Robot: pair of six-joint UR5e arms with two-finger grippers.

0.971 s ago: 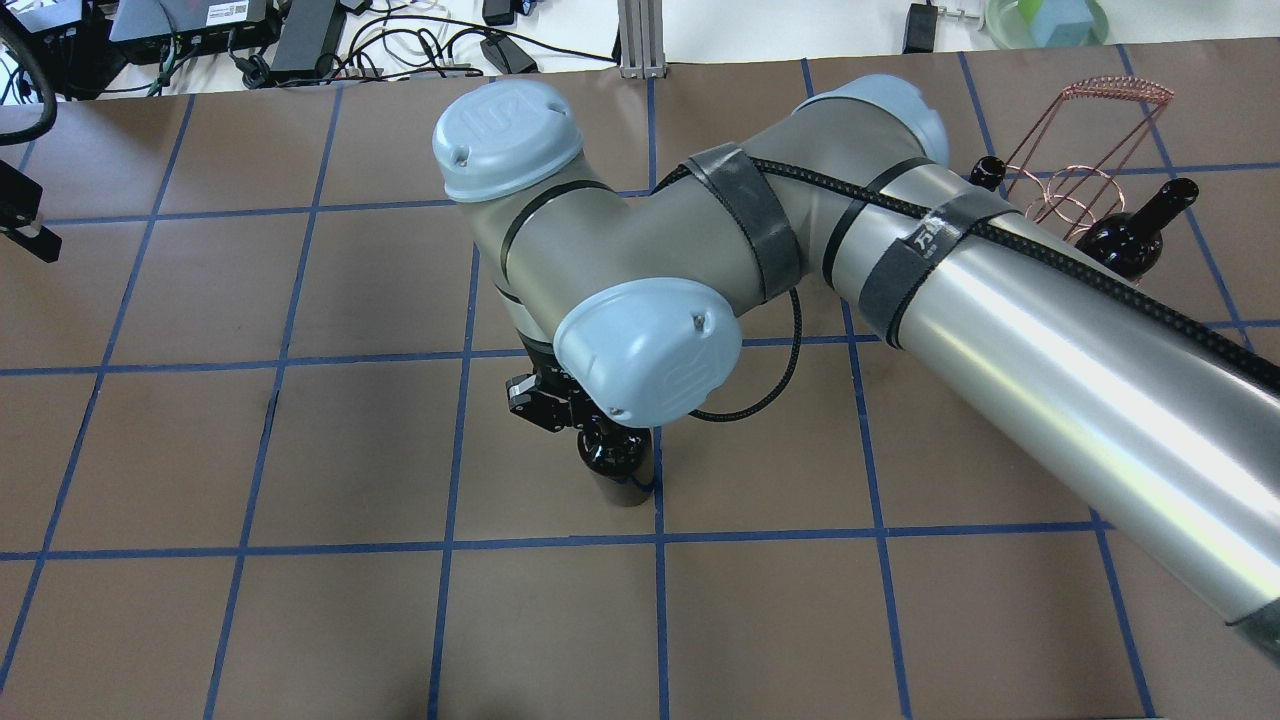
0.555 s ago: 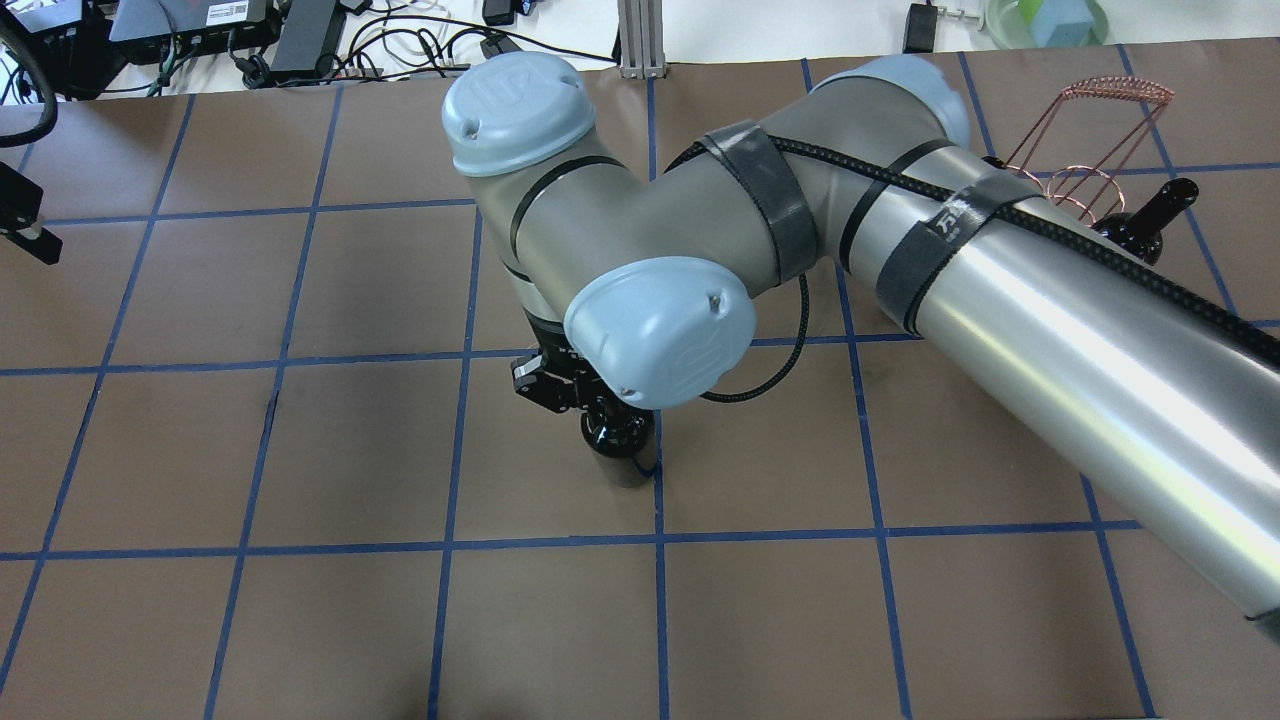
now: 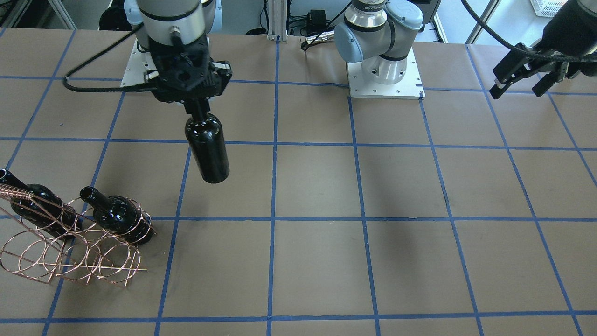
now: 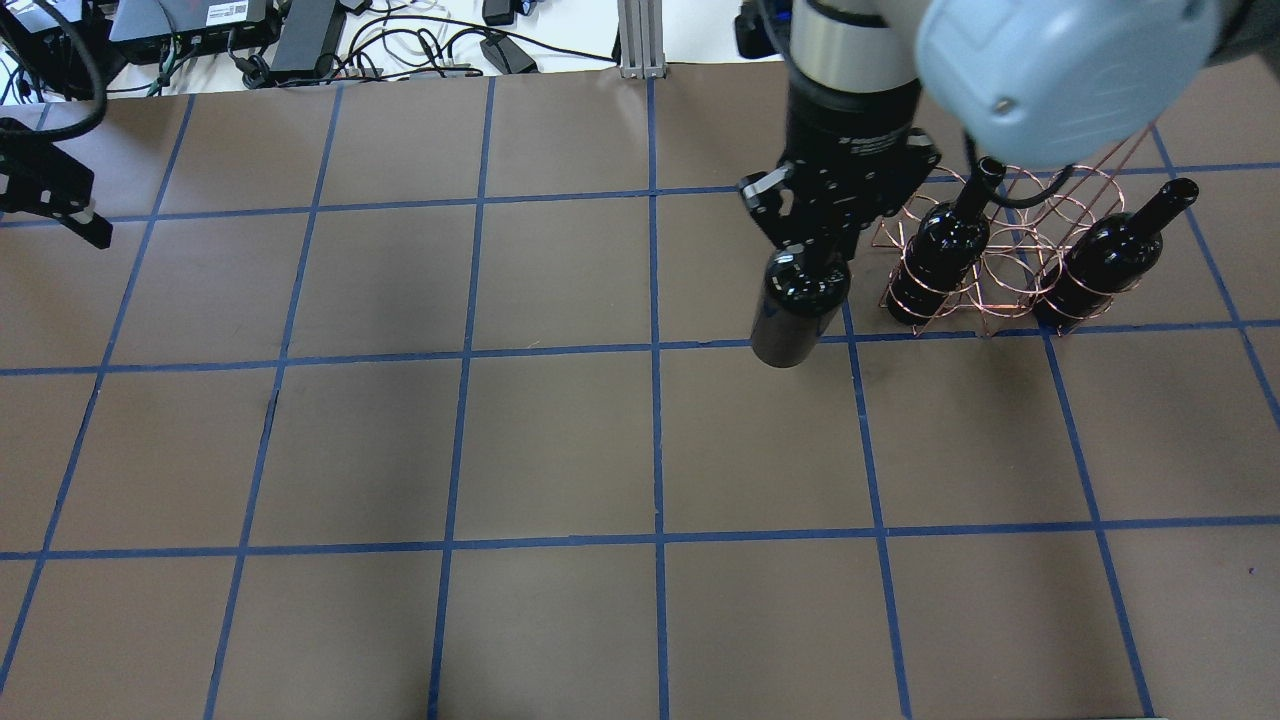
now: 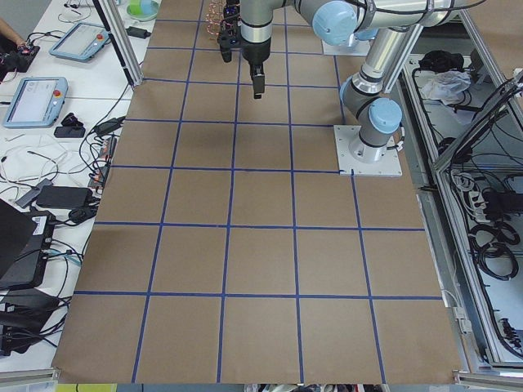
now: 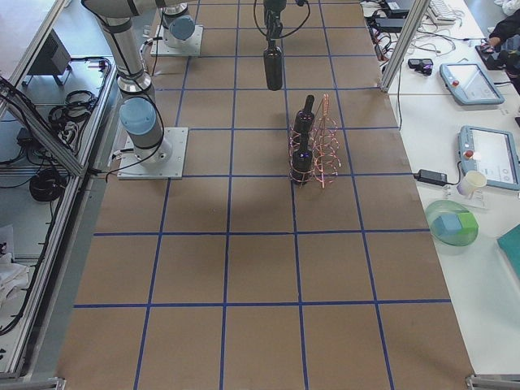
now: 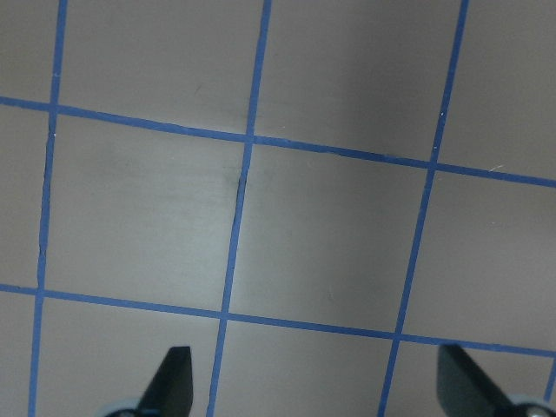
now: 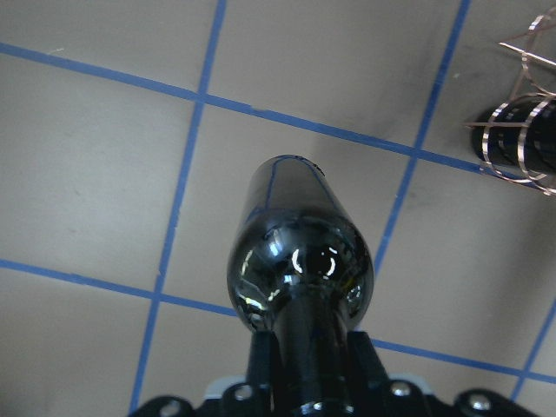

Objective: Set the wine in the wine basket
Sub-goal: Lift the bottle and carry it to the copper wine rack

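Note:
My right gripper (image 4: pixel 835 228) is shut on the neck of a glossy black wine bottle (image 4: pixel 795 310). It holds the bottle hanging upright above the table, just left of the copper wire wine basket (image 4: pixel 1000 262). Two look-alike bottles (image 4: pixel 940 250) (image 4: pixel 1105 255) lie tilted in the basket's loops. In the front view the held bottle (image 3: pixel 207 149) hangs behind the basket (image 3: pixel 70 254). The right wrist view shows the bottle (image 8: pixel 300 252) below the fingers (image 8: pixel 365 365) and the basket's edge (image 8: pixel 521 130). My left gripper (image 4: pixel 60 205) is open and empty at the table's far left, and also shows in the left wrist view (image 7: pixel 317 382).
The brown table (image 4: pixel 560 450) has a blue tape grid. Cables and electronics (image 4: pixel 300 40) lie beyond its far edge. A green bowl (image 6: pixel 452 223) and tablets sit on the side bench. The left arm's base (image 3: pixel 385 70) stands at the robot's side.
My right arm has swung right and away from me with the bottle, from the table's middle to beside the basket. The bottle now hangs off the table. The left gripper has shifted slightly.

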